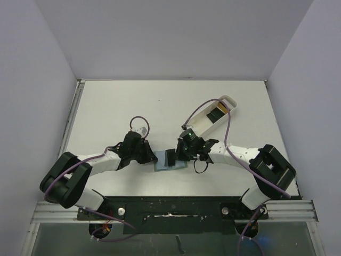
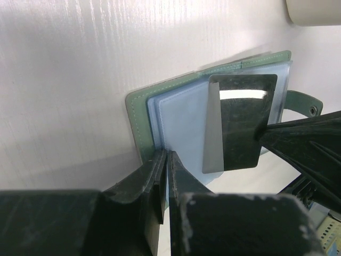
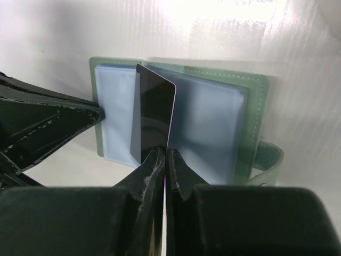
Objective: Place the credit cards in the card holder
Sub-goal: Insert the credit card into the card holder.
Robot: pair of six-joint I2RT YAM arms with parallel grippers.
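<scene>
credit card [image 3: 154,114] is clenched by its right long edge, toward the near end, in my right end effector [image 3: 165,160], jaws pressed tight on it. it stands up on edge, long axis running front to back across the card holder [image 3: 213,122]. the holder lies spread open on the worktop [image 1: 117,106] between the two arms, close to the near edge, bluish pockets facing up and the snap tab off to the right.

the card's far end sits over the middle of the holder, about at the fold, left of my right wrist. my left end effector [image 2: 166,165] is pinched shut on the holder's left edge, so by my reading it pins the holder while the right arm does the inserting.

i judge the next move needs the card tipped flatter and lined up with a pocket mouth. i cannot tell from here which edge that pocket opens on.

the worktop is white, faintly ribbed and glossy, so the holder could slide if released. plain pale walls close it in on three sides. a white tray [image 1: 200,124] lies at the far right, with remaining cards [image 1: 216,114] inside.
</scene>
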